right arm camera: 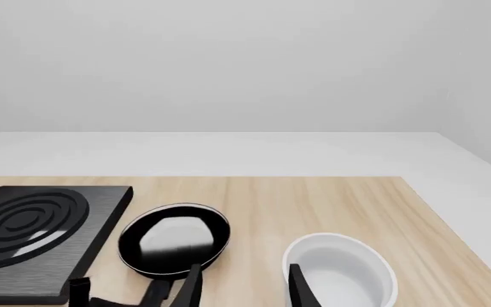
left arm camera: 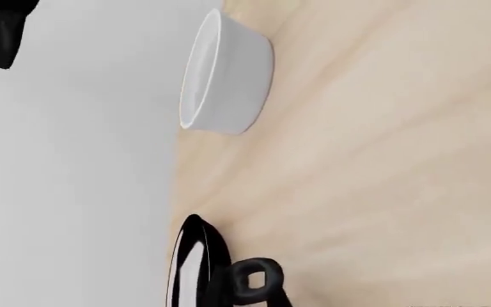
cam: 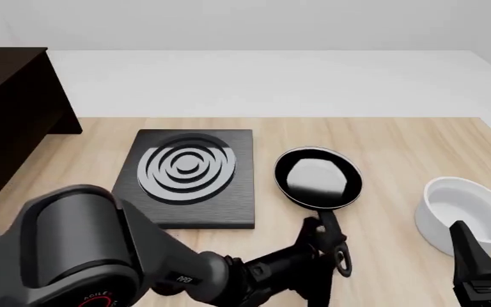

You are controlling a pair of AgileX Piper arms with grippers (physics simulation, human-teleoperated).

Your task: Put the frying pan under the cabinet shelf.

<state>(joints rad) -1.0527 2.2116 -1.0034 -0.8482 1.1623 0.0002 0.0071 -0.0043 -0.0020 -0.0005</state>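
Note:
The frying pan lies flat on the table right of the stove plate, its long handle pointing toward me. The dark cabinet shelf stands at the far left. My left gripper has reached across to the pan's handle. Its jaws blend with the black handle, and its own view shows the pan's rim, the handle's looped end and the white bowl. My right gripper is open and empty, low at the front right beside the white bowl.
A square black stove plate with grey rings lies between the cabinet and the pan. The white bowl stands close to the right gripper's fingers. My bulky left arm fills the front left.

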